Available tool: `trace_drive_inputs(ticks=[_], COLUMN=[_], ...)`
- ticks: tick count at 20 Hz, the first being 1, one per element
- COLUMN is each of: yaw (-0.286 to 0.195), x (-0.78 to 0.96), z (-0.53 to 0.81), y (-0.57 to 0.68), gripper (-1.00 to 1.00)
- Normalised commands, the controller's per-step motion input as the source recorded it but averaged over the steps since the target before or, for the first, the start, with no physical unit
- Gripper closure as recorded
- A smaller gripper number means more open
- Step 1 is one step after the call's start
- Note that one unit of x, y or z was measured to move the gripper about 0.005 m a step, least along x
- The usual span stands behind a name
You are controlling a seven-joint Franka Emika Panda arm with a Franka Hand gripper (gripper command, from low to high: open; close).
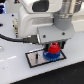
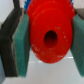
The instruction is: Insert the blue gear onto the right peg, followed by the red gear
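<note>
In the wrist view the red gear (image 2: pixel 50 36) fills the picture, its dark centre hole facing the camera, clamped between two teal pads (image 2: pixel 21 45). My gripper (image 1: pixel 53 47) is shut on the red gear (image 1: pixel 53 49) in the exterior view, directly above the blue gear (image 1: pixel 50 55). The blue gear lies flat on the grey plate (image 1: pixel 36 59) with black border, toward its end on the exterior view's right. A sliver of blue also shows behind the red gear. The right peg is hidden under the gears. One thin pin (image 1: pixel 38 56) stands toward the plate's other end.
The plate lies on a white tabletop (image 1: pixel 15 70). A black cable (image 1: pixel 17 39) runs from the exterior view's left to the wrist. The arm's large white body (image 1: pixel 40 15) fills the upper part of that view.
</note>
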Motion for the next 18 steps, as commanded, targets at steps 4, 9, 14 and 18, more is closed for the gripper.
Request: trace_drive_inputs(ticks=[4,9,14,18], yaw=[0.000,0.000,0.000,0.000], x=[-0.11,-0.13,-0.01,0.00], z=[0.24,0.15,-0.05,-0.09], y=[-0.04,-0.11,-0.02,0.00], gripper=[1.00,1.00,1.00,1.00])
